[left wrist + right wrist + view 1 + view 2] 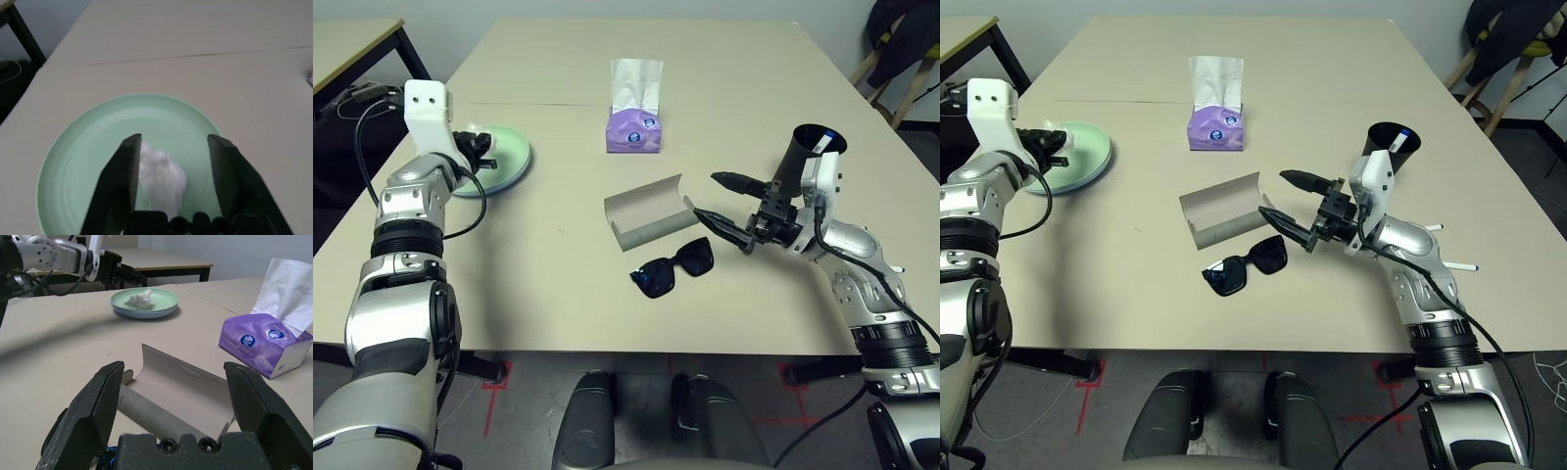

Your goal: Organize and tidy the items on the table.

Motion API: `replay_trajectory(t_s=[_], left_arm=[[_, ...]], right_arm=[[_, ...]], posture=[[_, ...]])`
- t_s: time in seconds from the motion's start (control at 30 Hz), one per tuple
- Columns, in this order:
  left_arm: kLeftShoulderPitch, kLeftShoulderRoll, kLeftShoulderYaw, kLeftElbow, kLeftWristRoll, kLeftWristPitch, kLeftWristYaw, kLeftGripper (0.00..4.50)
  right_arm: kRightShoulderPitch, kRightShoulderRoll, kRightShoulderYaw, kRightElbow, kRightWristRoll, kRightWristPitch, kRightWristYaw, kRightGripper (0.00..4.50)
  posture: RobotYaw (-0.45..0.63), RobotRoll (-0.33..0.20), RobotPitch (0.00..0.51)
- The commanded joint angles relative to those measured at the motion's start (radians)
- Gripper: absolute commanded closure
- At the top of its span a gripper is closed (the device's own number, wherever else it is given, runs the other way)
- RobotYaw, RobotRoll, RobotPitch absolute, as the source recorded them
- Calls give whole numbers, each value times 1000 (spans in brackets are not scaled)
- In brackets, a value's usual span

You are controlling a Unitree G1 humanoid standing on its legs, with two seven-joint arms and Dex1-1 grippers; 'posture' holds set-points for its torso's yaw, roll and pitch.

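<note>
Fingers spread, the right gripper [722, 209] hovers beside the open grey oblong glasses case [649, 211], near black plastic sunglasses [673, 267] it should approach low and squarely; the left gripper [171, 161], also spread, straddles a crumpled white tissue wad [161, 175] on the pale green plate [93, 147].

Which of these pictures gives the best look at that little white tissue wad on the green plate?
The left wrist view: the wad sits close up on the green plate, between the open left gripper's fingers. The right wrist view shows it small and far off on the plate. In the two eye views the left arm mostly hides it.
</note>
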Motion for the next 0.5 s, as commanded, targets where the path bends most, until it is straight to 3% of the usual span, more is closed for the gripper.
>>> replay_trajectory(t_s=[0.03, 0.1, 0.3, 0.5], left_arm=[[17, -17, 4, -15, -19, -46, -74, 596], [35, -24, 10, -56, -54, -58, -166, 25], [100, -43, 40, -212, -160, -45, -366, 25], [206, -41, -34, -352, -156, -54, -519, 25]], right_arm=[[10, 2, -18, 16, 2, -15, 7, 0], [9, 4, -19, 27, 2, -21, 9, 0], [14, 15, -20, 43, 3, -34, 6, 0], [22, 26, -9, 20, 1, -25, 0, 0]], posture=[[149, 0, 113], [149, 0, 113], [155, 0, 109], [163, 0, 105]])
